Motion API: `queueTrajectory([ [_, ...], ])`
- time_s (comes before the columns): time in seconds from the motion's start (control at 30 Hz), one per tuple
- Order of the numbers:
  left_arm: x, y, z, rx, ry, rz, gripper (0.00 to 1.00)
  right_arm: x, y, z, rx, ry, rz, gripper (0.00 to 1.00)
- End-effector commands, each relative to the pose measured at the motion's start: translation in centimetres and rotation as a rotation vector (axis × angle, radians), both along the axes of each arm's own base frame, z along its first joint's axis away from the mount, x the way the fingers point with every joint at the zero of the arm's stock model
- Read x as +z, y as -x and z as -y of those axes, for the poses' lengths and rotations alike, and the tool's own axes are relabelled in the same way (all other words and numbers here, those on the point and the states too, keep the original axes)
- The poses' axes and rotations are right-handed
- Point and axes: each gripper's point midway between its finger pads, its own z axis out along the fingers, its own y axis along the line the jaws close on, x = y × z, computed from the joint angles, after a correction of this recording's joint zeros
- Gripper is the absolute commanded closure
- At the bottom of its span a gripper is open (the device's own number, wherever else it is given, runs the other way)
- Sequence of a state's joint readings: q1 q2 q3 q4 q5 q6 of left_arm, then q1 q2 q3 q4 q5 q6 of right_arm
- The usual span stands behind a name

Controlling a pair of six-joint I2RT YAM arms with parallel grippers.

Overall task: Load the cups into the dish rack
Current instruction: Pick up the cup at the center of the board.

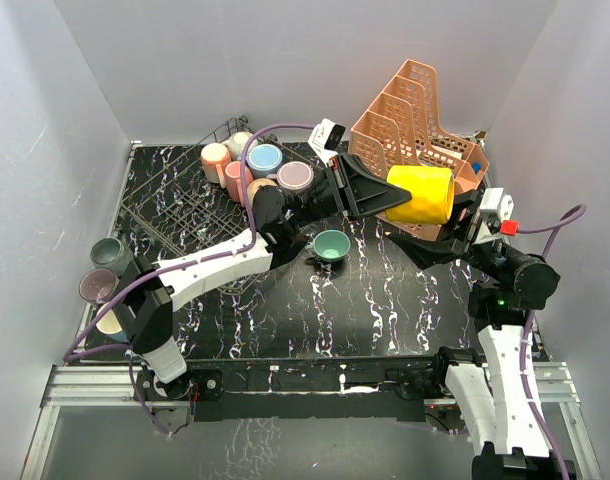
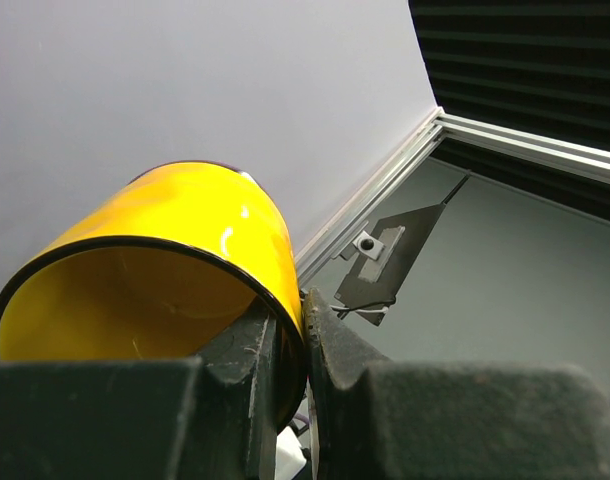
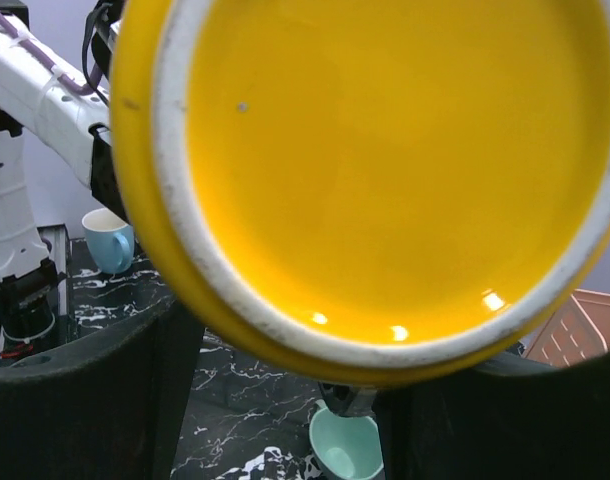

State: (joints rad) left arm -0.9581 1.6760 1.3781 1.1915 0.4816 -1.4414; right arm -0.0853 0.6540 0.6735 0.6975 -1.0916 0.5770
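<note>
Cups are seen in several places on and above a black marbled desk (image 1: 385, 310). One yellow cup (image 1: 420, 195) is held on its side in the air at the far right, just in front of an orange organizer (image 1: 415, 110). It is well apart from the dish rack (image 1: 170, 205), which sits at the far left.

The left gripper (image 1: 380, 192) is clenched on the cup's rim, with one finger inside the mouth and one outside. The right gripper (image 3: 295, 400) is set at the cup's base, its jaws standing wide on either side. Whether they already press on the cup cannot be told.

About six cups, among them a pink cup (image 1: 215, 157) and a blue cup (image 1: 265, 158), are clustered at the rack's far right corner. A teal cup (image 1: 331, 246) rests on the desk near the middle. Three more cups (image 1: 97, 287) are stood at the desk's left edge.

A handover between the arms appears to be under way. The yellow cup could be dropped if the rim is released before the glossy body is squeezed firmly. It could also be allowed to swivel by so thin a pinch. In a fall, the desk or the teal cup would likely be struck. The organizer could be knocked by either arm, being so close behind
</note>
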Motion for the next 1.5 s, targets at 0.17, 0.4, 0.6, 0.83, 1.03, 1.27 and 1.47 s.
queueTrajectory([
  [0.17, 5.4, 2.1, -4.3, 0.055, 0.156, 0.080, 1.00, 1.8, 1.1, -0.2, -0.003, 0.044, 0.076, 0.35],
  [0.4, 5.2, 2.2, -4.4, 0.055, 0.155, 0.075, 1.00, 2.2, 1.1, -0.2, -0.005, 0.040, 0.077, 0.39],
  [0.6, 5.0, 2.1, -4.4, 0.056, 0.155, 0.067, 1.00, 2.4, 0.9, -0.1, -0.008, 0.027, 0.065, 0.50],
  [0.83, 4.8, 2.0, -4.3, 0.055, 0.154, 0.059, 1.00, 2.4, 0.9, -0.1, -0.005, 0.022, 0.057, 0.60],
  [1.03, 4.5, 1.9, -4.3, 0.054, 0.151, 0.052, 1.00, 2.8, 1.0, -0.1, -0.004, -0.005, 0.044, 0.60],
  [1.27, 4.3, 1.7, -4.3, 0.062, 0.149, 0.043, 1.00, 3.0, 1.1, -0.1, 0.009, -0.047, 0.016, 0.67],
  [1.47, 4.1, 1.6, -4.3, 0.066, 0.147, 0.037, 1.00, 2.8, 1.2, -0.2, 0.031, -0.059, -0.011, 0.92],
])
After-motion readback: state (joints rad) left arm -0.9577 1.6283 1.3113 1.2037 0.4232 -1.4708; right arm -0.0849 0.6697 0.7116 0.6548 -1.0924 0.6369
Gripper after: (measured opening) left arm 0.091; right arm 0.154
